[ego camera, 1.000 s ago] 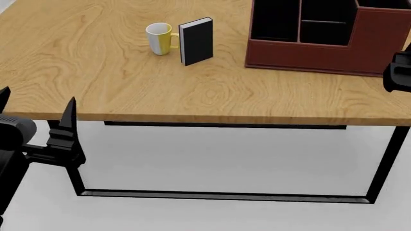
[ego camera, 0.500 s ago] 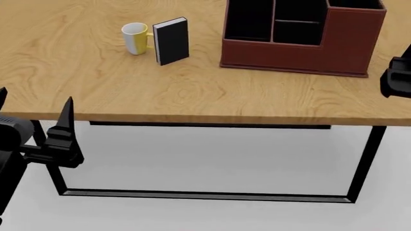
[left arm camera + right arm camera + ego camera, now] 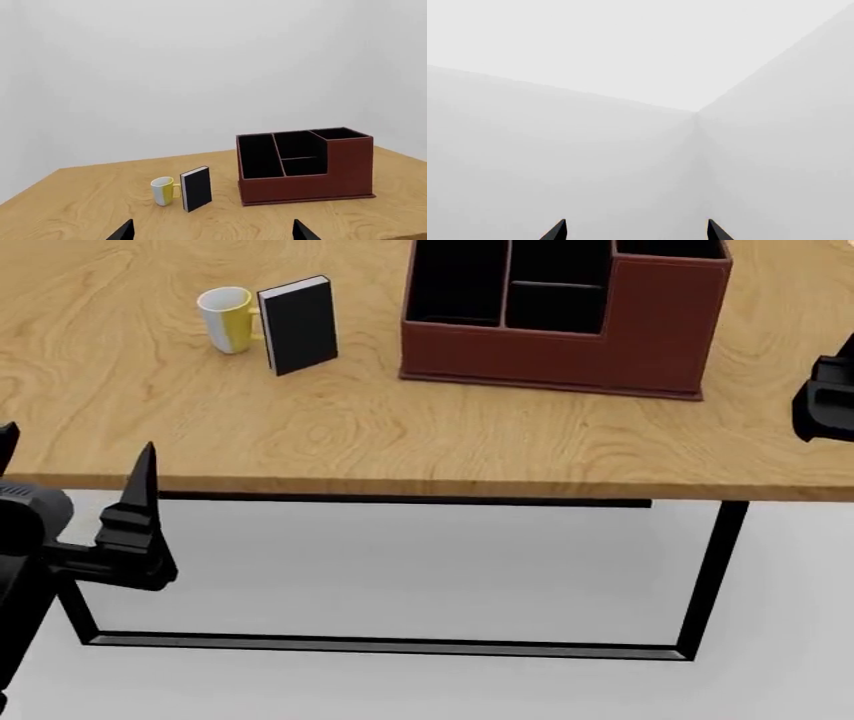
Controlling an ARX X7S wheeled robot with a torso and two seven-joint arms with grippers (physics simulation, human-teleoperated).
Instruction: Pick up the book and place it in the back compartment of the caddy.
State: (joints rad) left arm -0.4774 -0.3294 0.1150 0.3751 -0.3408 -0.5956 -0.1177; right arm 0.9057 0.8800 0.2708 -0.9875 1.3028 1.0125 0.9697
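Since a second ago the whole scene has slid left in the head view, so the book [image 3: 299, 324] and its neighbours sit nearer that view's top left; neither arm has touched anything.

Taking the caddy [image 3: 561, 340] as landmark: the book stands upright on the wooden table [image 3: 400, 440], well apart from the caddy's low end, with bare wood between them. Its black cover faces the robot and its pale page edge shows along one side. A white-and-yellow mug [image 3: 227, 319] stands just beside the book, on the side away from the caddy. The back compartment [image 3: 301, 144] is the upper cell of the caddy's divided middle strip, beyond the low cross divider, next to the taller end.

The left gripper [image 3: 210, 231] hangs below and in front of the table edge, fingers spread wide and holding nothing. The right gripper [image 3: 635, 230] points at blank wall, its two fingertips likewise parted and empty; it sits off the caddy's tall end.
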